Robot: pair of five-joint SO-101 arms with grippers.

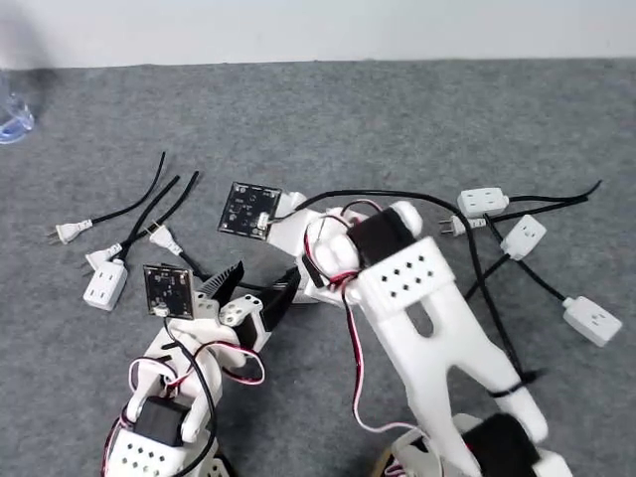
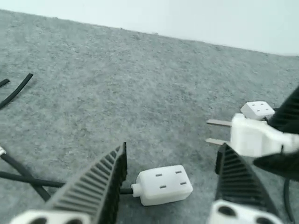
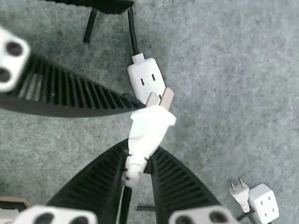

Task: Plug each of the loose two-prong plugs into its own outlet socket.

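Note:
My right gripper (image 3: 140,150) is shut on a white two-prong plug (image 3: 148,128), pinching its cord end. The prongs point at a white outlet socket (image 3: 146,82) lying on the grey carpet and hover well short of its slotted face. My left gripper (image 2: 174,150) stands open over that same socket (image 2: 161,185), one ribbed black finger on either side and neither touching it. The held plug (image 2: 252,135) comes in from the side, prongs level above the socket. In the high view the left gripper (image 1: 252,288) sits at the table's middle, under the right arm's wrist.
Three more loose plugs (image 1: 68,233) (image 1: 164,238) and a socket (image 1: 102,286) lie at the left. At the right are three sockets (image 1: 484,201) (image 1: 524,236) (image 1: 593,320) and a plug (image 1: 459,227) with black cords. The big white right arm (image 1: 427,298) crosses the middle.

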